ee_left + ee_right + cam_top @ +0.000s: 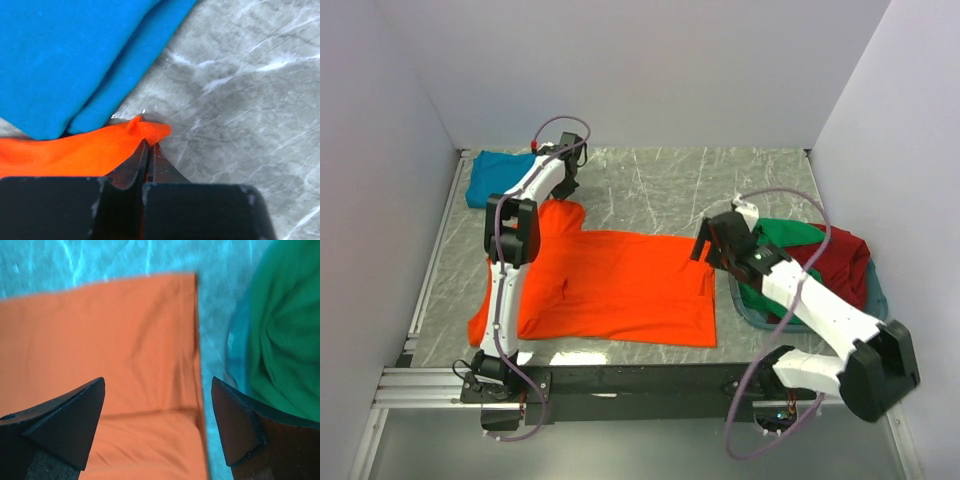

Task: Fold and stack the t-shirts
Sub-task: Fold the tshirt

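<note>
Four t-shirts [620, 290] — one basket [748, 312] — two arms [820, 315]

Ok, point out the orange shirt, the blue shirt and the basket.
orange shirt [620, 285], top view, middle of the spread cloth.
blue shirt [495, 180], top view, middle of the folded cloth.
basket [747, 312], top view, near left rim.

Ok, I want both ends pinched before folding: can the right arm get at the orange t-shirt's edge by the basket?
Probably yes: the right pincer hangs open directly above that edge of the orange t-shirt, and nothing lies on it.

Lab test booth: white walls [620, 70], marbled table [660, 190]
</note>
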Robot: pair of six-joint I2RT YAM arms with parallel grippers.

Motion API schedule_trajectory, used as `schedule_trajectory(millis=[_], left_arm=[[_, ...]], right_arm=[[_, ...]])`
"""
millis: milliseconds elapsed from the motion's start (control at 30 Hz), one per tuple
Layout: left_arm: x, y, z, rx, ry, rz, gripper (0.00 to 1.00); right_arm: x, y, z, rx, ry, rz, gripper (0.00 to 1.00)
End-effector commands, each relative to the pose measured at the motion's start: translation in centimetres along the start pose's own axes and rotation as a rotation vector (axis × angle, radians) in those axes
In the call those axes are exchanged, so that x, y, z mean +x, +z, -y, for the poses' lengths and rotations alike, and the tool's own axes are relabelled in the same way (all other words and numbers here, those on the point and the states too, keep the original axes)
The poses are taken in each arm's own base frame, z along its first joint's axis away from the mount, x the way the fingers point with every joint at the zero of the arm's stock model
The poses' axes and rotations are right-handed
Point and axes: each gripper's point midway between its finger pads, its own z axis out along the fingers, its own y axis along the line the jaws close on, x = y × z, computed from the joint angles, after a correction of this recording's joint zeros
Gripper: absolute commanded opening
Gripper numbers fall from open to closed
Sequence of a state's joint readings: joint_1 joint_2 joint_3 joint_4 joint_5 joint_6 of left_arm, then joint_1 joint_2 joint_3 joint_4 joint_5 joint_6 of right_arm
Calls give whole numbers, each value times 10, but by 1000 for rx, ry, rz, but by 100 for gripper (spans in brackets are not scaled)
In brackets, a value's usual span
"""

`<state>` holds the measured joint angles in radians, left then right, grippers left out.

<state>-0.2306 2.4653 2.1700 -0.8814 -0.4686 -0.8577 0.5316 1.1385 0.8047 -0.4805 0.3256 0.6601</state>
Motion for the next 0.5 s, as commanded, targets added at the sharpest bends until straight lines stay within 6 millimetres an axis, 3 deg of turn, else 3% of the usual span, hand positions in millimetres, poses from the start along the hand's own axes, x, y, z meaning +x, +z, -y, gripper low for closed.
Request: schedule_trajectory(millis=[0, 133, 200, 233, 267, 333, 467], left_arm=[[-30, -43, -3, 57, -31, 66, 0], [-41, -73, -14, 91, -76, 112, 0], [-42, -88, -27, 93, -91, 128, 0], [-43, -92, -29, 101, -98, 135, 0], [-41, -96, -30, 115, -97, 136, 0], [-36, -105, -38, 131, -102, 142, 0], [-22, -114, -60, 106, -106, 144, 0]], right_arm=[[-40, 13, -18, 42, 34, 62, 92], [-51, 43, -33, 95, 52, 25, 87], [-50, 56, -31, 144, 37, 1, 83], [-59, 59, -37, 149, 33, 9, 81], [-52, 75, -31, 209, 14, -11, 81], [-60, 83, -36, 239, 12, -12, 79], [-55, 110, -33, 321, -7, -37, 74]])
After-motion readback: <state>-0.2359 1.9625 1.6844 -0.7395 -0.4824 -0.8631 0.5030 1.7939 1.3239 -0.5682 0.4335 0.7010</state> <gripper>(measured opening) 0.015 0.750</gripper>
